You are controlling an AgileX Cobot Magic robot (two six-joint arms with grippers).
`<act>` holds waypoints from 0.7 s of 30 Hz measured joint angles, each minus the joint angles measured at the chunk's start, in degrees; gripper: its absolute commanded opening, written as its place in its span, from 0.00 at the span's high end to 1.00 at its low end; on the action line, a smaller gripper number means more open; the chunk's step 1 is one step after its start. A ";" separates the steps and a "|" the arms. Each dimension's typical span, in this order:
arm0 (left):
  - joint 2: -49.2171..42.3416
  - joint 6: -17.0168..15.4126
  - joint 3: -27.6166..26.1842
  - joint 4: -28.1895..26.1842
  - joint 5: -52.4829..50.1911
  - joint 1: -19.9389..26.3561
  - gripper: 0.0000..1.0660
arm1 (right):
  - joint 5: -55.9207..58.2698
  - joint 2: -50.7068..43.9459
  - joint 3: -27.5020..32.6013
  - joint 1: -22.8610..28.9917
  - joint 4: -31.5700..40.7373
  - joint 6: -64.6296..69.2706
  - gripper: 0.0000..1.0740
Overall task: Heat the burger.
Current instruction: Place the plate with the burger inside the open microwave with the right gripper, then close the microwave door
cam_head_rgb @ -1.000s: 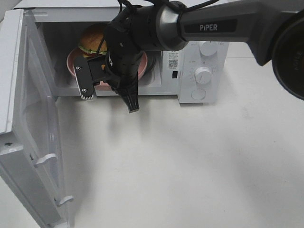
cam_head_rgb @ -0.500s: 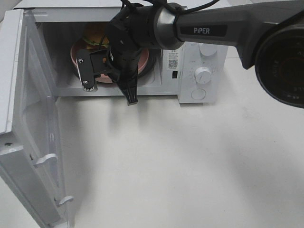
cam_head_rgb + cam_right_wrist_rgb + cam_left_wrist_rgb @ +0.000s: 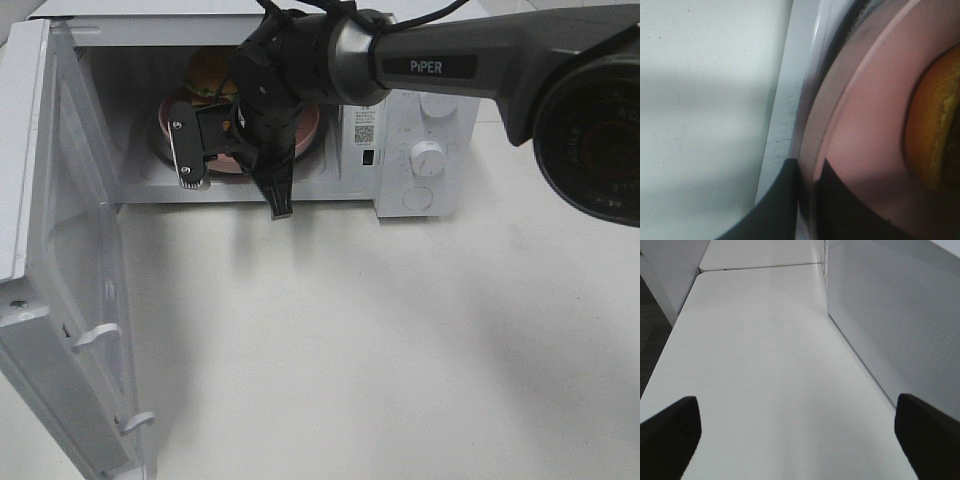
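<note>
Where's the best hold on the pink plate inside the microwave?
Pinch the pink plate by its thin near rim, coming through the microwave's open front, as the right gripper does: the burger covers the middle, and walls close the other sides.

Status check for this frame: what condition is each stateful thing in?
microwave door: open wide.
burger: on the pink plate, inside the microwave.
pink plate: inside the microwave, rim gripped.
right gripper: jaws shut on the pink plate's rim.
left gripper: jaws open, empty.
</note>
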 measured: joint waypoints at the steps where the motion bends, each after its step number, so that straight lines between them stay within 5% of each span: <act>1: 0.00 0.00 0.00 0.00 0.00 0.00 0.08 | 0.00 0.00 0.00 0.00 0.00 0.11 0.91; 10: 0.00 0.00 0.00 0.00 0.00 0.00 0.08 | -2.86 -0.40 -0.57 -0.06 -0.63 0.86 0.66; 21: 0.00 0.00 0.00 0.00 0.00 0.00 0.08 | -3.09 -0.52 -0.46 0.17 1.26 0.97 0.53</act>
